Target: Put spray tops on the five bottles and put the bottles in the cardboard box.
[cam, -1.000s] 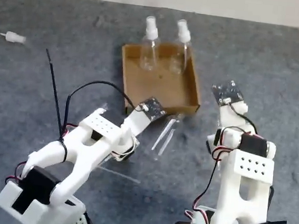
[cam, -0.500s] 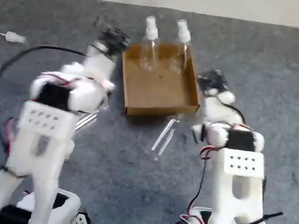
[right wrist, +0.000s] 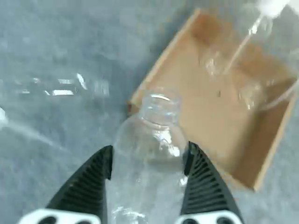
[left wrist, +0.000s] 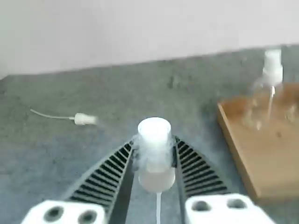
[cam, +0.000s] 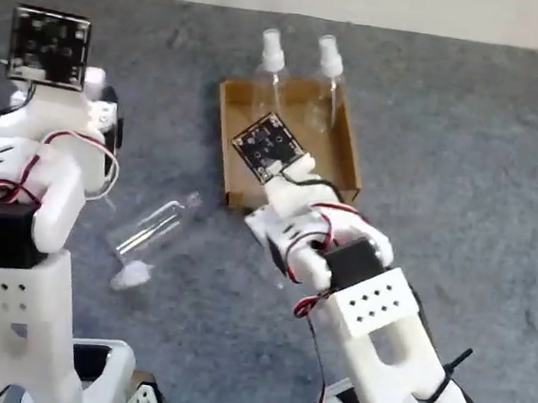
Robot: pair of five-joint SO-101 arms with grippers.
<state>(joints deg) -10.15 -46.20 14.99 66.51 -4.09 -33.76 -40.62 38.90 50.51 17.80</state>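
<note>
The grey carpet (cam: 466, 135) covers the whole table, and the two white arms stand on its near side, the left arm (cam: 22, 187) at the left edge and the right arm (cam: 373, 307) bent toward the middle. The cardboard box (cam: 328, 160) lies open on the carpet between them, more to the far side. Inside the box, at its far wall, stand upright the first bottle (cam: 269, 87) and, beside it, the second bottle (cam: 327, 88), each with a white spray top on it. A third bottle (cam: 155, 229) lies on its side on the carpet, between the left arm and the box, with no top on it. The right gripper (right wrist: 149, 149) pinches an open bottle (right wrist: 149, 133) with no top on its neck, just at the near corner of the box. The left gripper (left wrist: 154, 145) is closed on a white spray top (left wrist: 154, 130), its head up and its tube hanging down, above the carpet well to the left of the box. A loose spray top (left wrist: 84, 119) with its tube lies on the carpet farther away.
</note>
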